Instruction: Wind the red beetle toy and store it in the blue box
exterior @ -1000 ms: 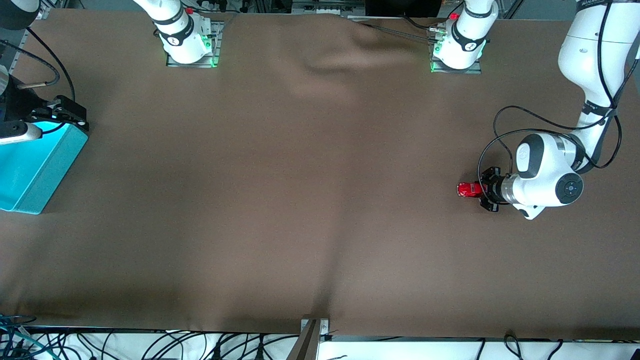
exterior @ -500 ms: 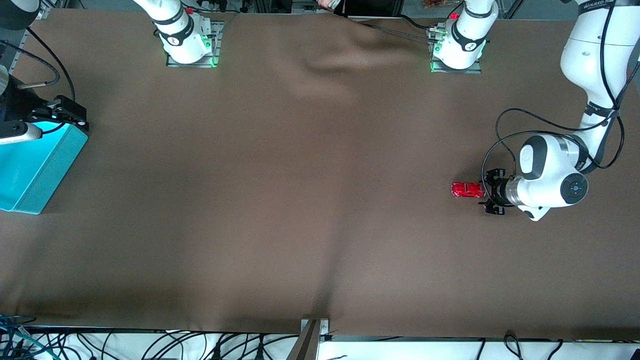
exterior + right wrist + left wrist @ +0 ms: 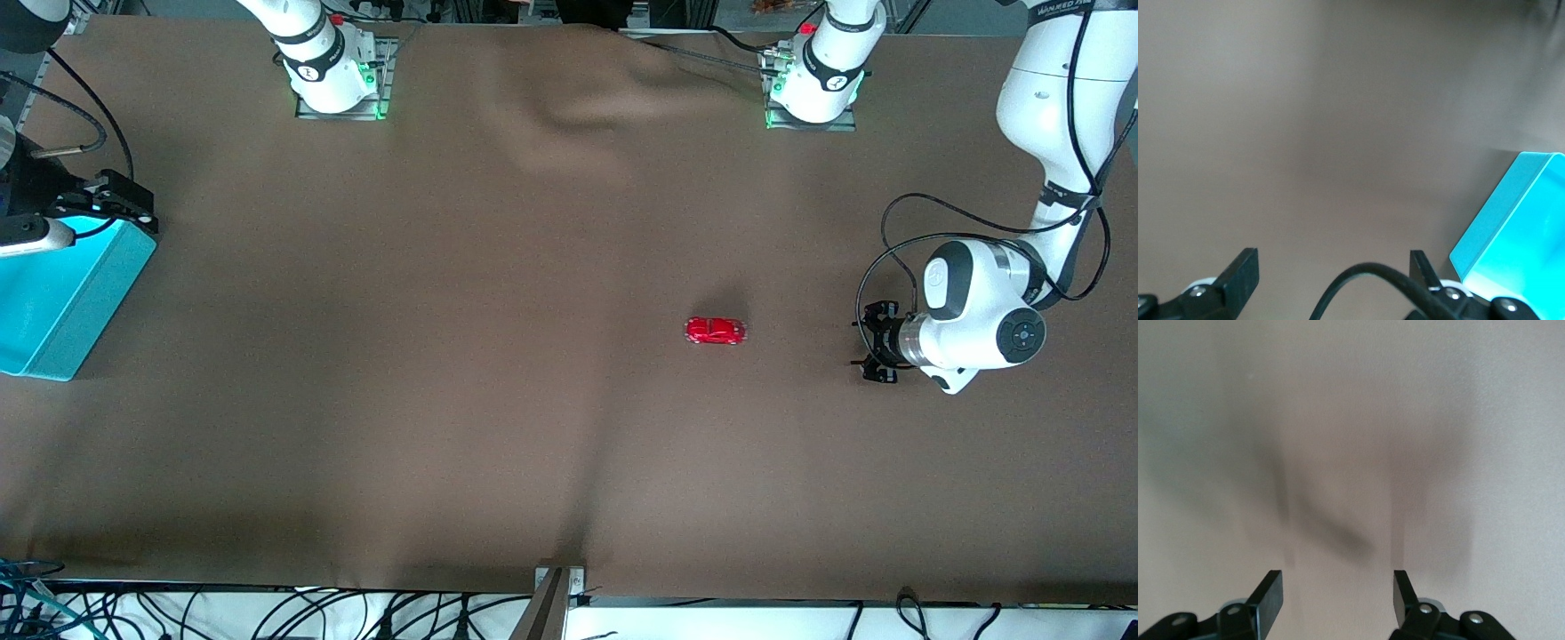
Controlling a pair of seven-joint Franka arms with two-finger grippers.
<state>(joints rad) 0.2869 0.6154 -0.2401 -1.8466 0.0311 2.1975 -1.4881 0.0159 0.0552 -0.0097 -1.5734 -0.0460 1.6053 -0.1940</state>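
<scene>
The red beetle toy [image 3: 715, 331] stands alone on the brown cloth, on its wheels, well clear of both grippers. My left gripper [image 3: 865, 342] hangs low over the cloth toward the left arm's end of the table, pointing nearly straight down, open with nothing between its fingers [image 3: 1269, 595]. In the left wrist view only bare cloth and a dark smear show ahead of the left gripper [image 3: 1338, 588]. The blue box [image 3: 93, 298] sits at the right arm's end. My right gripper [image 3: 124, 203] waits beside the box's wall [image 3: 1495, 223], open and empty [image 3: 1333, 265].
A black cable [image 3: 1378, 280] loops across the right gripper's jaws. The brown cloth is wrinkled near the arm bases [image 3: 587, 107]. A metal bracket [image 3: 558, 588] and loose cables [image 3: 267, 613] line the table edge nearest the front camera.
The left gripper opened and let go of the toy. The toy rolled away from it over the cloth toward the right arm's end. The right arm has not moved.
</scene>
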